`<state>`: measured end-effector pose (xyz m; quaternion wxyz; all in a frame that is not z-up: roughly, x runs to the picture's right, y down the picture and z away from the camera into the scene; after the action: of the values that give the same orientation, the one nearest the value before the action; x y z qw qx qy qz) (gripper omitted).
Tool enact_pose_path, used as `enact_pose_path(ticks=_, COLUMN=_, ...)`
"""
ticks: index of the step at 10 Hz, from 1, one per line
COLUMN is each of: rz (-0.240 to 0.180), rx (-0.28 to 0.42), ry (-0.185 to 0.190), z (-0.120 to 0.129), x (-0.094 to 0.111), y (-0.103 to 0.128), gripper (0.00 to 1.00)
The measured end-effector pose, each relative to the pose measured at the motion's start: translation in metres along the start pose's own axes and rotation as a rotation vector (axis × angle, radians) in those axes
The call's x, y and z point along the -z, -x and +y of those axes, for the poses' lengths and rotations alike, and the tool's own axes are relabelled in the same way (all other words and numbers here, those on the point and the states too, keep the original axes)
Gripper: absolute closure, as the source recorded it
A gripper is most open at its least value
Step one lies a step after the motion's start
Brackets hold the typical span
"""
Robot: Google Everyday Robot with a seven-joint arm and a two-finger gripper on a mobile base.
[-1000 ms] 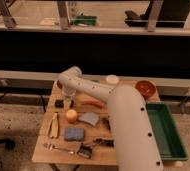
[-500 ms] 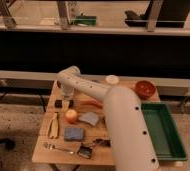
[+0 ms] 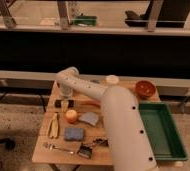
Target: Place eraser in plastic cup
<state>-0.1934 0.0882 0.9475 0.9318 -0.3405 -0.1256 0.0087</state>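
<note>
My arm reaches from the lower right across the wooden table (image 3: 100, 150) and bends down at the table's far left. The gripper (image 3: 64, 101) hangs there, just above the tabletop. A small flat black block, the eraser (image 3: 68, 103), lies right under or at the gripper; I cannot tell whether they touch. The pale cup-like shape (image 3: 65, 92) just above the gripper is my own wrist.
An orange fruit (image 3: 71, 115), a grey-blue wedge pad (image 3: 90, 119), a blue sponge (image 3: 74, 133), a banana (image 3: 53, 125) and a small dark gadget (image 3: 84, 151) lie on the table. A red bowl (image 3: 145, 89) and a white round lid-like thing (image 3: 112, 79) sit at the back. A green tray (image 3: 174, 142) stands on the right.
</note>
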Motion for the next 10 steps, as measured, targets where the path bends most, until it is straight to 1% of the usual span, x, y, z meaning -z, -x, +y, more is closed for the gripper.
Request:
enact_pose_path(ticks=2, rz=0.005, rx=0.007, ry=-0.009, z=-0.002, x=0.004, y=0.003, gripper=0.83)
enact_pose_path(ticks=4, rz=0.009, rx=0.012, ry=-0.017, z=-0.003, x=0.011, y=0.004, gripper=0.99)
enact_pose_path(ticks=6, rz=0.002, rx=0.017, ry=-0.033, z=-0.002, x=0.023, y=0.008, gripper=1.00)
enact_pose_path(ticks=10, rz=-0.041, rx=0.005, ry=-0.062, z=0.002, x=0.071, y=0.006, gripper=1.00)
